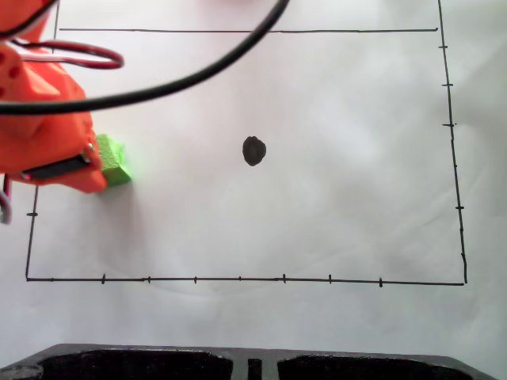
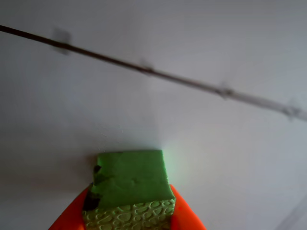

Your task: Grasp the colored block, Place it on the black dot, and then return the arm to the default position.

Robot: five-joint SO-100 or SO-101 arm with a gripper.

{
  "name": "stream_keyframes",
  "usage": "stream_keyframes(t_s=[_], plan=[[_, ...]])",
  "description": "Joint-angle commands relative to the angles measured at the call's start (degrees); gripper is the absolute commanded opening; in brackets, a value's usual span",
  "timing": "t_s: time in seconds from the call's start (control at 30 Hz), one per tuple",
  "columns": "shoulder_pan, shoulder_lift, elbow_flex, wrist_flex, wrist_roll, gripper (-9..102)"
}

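Worktop: white paper sheet (image 1: 333, 214) with a hand-drawn black rectangular border carrying small tick marks (image 1: 238, 279), spread flat across the fixed view
Dark object: black moulded piece (image 1: 253, 364) along the near edge of the worktop in the fixed view, outside the border
Arm: bright orange plastic robot arm (image 1: 40, 119) over the left edge of the worktop in the fixed view, with a thick black cable (image 1: 198, 75) looping across the far left corner and a red-and-black wire pair (image 1: 79, 51) beside it
End effector: orange two-finger end effector (image 2: 129, 211) closed around the green cube; in the wrist view an orange finger (image 2: 69, 218) shows on each side of the cube, touching it
Block: small bright green cube with a pebbly textured face (image 1: 113, 161) near the left edge of the worktop, inside the border, held between the fingers; also seen in the wrist view (image 2: 130, 179) low over the paper
Dot: small, irregular solid black marker blot (image 1: 253, 150) near the middle of the worktop, well apart from the cube and uncovered
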Motion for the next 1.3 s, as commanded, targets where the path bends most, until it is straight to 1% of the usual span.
stream_keyframes(t_s=[0.0,0.07,0.2,0.33,0.47,0.67,0.9,1.1,1.27], plan=[[0.2,6.2,-1.1,1.7,4.9,8],[-0.1,8.0,-1.1,3.5,10.2,8],[-1.4,12.4,-0.2,7.6,16.3,7],[-3.5,16.8,2.1,9.4,22.5,6],[-7.4,21.1,6.5,9.8,26.5,6],[-14.9,24.3,12.3,9.5,30.1,6],[-23.6,22.4,13.4,9.2,33.7,6],[-27.7,19.6,13.5,8.5,35.8,7],[-28.2,18.4,14.4,7.0,35.8,7]])
